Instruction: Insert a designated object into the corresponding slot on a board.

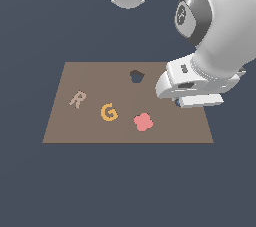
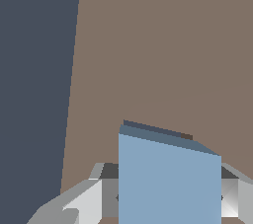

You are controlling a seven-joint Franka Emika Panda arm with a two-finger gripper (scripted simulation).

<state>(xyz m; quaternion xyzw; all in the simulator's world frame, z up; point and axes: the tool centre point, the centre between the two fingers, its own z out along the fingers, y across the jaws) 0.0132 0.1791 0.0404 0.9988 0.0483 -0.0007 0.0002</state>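
Clearly, the gripper (image 2: 165, 196) is clamped on the light-blue block (image 2: 168, 181), low over the board (image 1: 75, 131) at about 3 o'clock from the pentagon hole (image 1: 136, 76). The square slot is hidden under the arm, so a small rotation error could jam a corner.

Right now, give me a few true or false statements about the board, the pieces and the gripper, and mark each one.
1. The orange G lies between the tan R and the pink flower piece. True.
2. The gripper is empty. False: the light-blue block sits between its fingers.
3. The pink piece fills the rounded hole. False: that hole is empty.
4. The gripper hangs over the board's end at the exterior view's right. True.
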